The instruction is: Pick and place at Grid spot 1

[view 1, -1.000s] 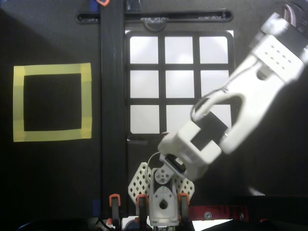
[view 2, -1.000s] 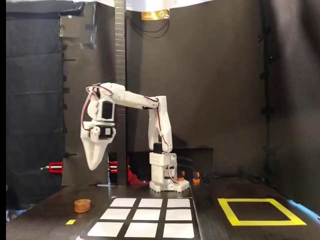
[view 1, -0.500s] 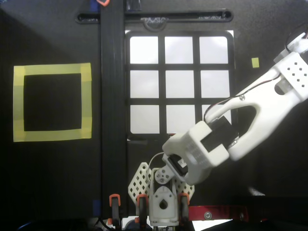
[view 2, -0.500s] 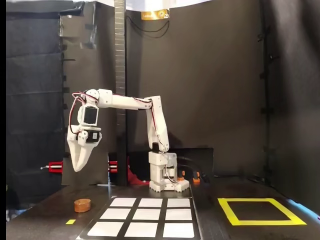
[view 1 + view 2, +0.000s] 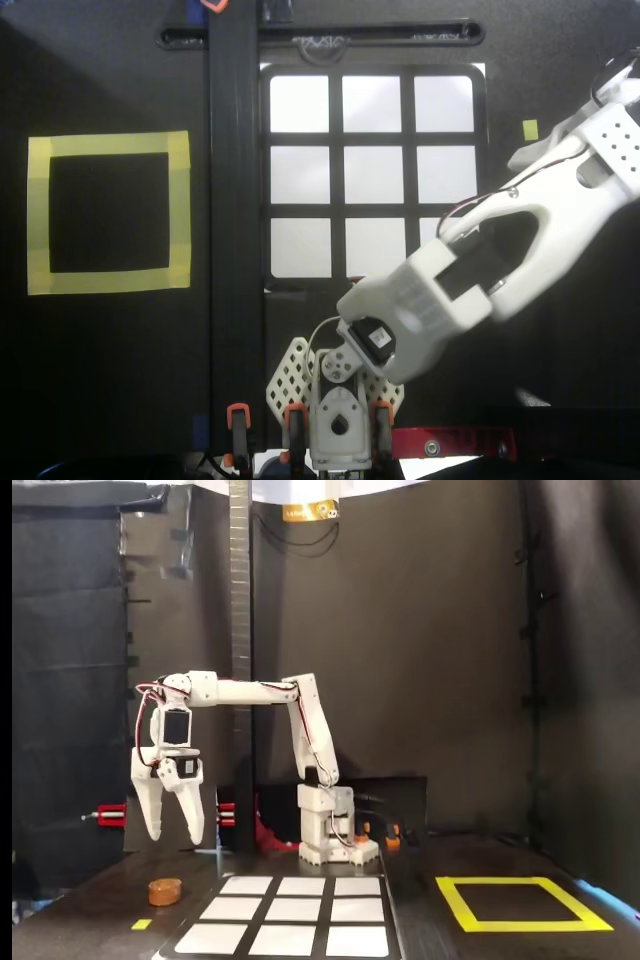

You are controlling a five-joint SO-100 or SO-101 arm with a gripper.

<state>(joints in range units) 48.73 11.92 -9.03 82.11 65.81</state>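
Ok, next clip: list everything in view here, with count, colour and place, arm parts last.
Grid: one, black frame, nine white cells, middle of the table in the overhead view.
Grid spot 1: one, white, upper-left cell in the overhead view, empty.
Tape square: one, yellow, left of the grid in the overhead view.
Tape marker: one, small, yellow, right of the grid in the overhead view.
Puck: one, brown, round, left of the grid in the fixed view.
Clamps: orange-tipped, at the base.
Arm: one, white.
Gripper: open, empty, above the puck.

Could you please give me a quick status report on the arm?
Gripper open, empty, above brown puck. Puck on table beside grid, untouched. Target corner cell clear.
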